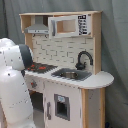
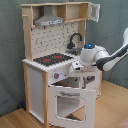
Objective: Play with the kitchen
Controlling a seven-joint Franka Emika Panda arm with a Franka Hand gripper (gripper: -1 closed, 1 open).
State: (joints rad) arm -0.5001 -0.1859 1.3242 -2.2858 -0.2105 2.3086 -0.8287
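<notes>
White-and-wood kitchen (image 2: 52, 75), oven door open — hand (image 2: 76, 66) beside knobs (image 2: 56, 76)

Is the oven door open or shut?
Open: in the second exterior view the oven door swings out from the kitchen, showing the hollow behind.
</notes>
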